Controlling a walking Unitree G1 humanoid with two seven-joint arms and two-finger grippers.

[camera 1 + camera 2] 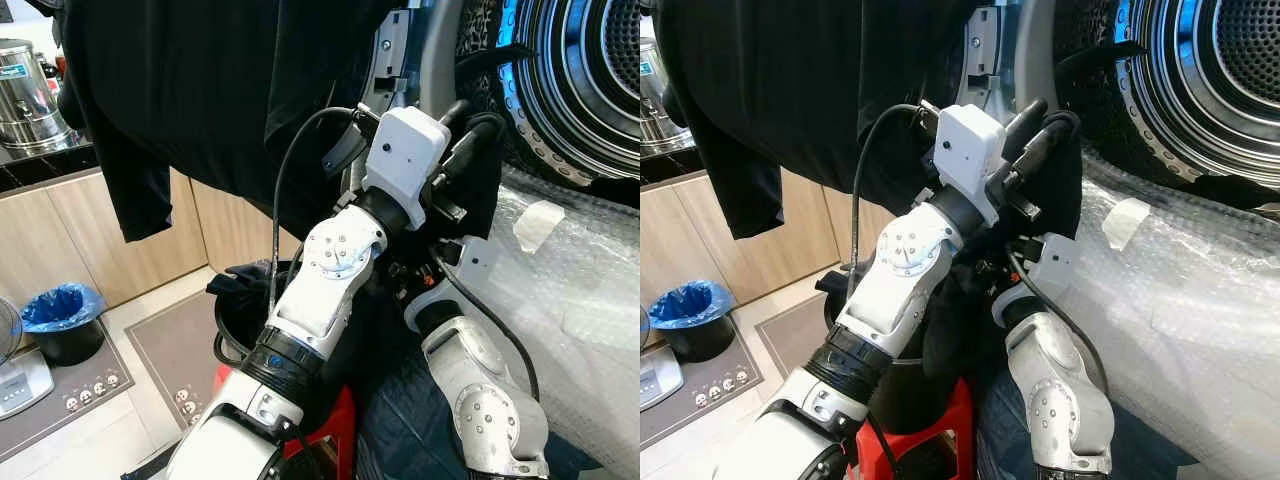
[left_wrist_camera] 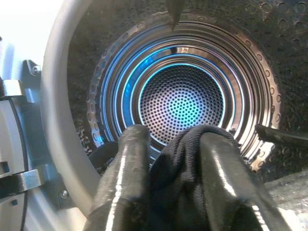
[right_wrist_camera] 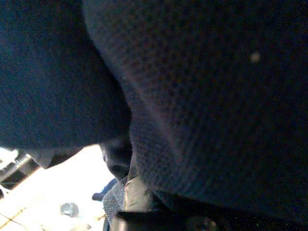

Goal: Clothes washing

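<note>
A large black garment (image 1: 200, 90) hangs across the upper left, behind my raised left arm. My left gripper (image 1: 470, 120) is up by the washing machine's open drum (image 1: 590, 70) and is shut on a fold of this black cloth (image 2: 187, 159). In the left wrist view the cloth bulges between the two fingers (image 2: 125, 168), and the perforated, blue-lit drum (image 2: 183, 101) lies straight ahead. My right arm (image 1: 480, 380) reaches up from below, behind the left arm. Dark fabric (image 3: 202, 96) lies pressed against the right wrist camera and hides that gripper.
A black basket (image 1: 232, 325) of dark clothes stands on a red stool (image 1: 940, 430) below my arms. Bubble wrap (image 1: 580, 300) covers the machine's front under the drum. At the left are wooden cabinets (image 1: 90, 230), a blue-lined bin (image 1: 62, 310) and a metal urn (image 1: 25, 90).
</note>
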